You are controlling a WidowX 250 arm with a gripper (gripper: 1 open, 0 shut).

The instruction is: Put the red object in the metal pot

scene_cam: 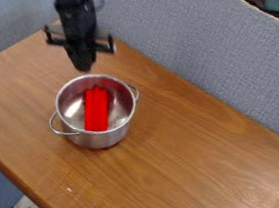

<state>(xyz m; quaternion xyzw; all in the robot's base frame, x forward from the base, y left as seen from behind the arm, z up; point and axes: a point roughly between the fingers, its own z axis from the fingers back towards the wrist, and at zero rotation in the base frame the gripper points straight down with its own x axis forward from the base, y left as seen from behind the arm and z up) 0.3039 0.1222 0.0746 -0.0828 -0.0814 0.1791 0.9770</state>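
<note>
Red object: we've got it sitting inside the pot, yep
Metal pot: on the wooden table, handles out
Gripper: clenched on nothing, hanging near the pot's rim

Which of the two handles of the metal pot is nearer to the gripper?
The upper-right handle, at the pot's far rim; the other one, lower left, points away from the gripper.
</note>
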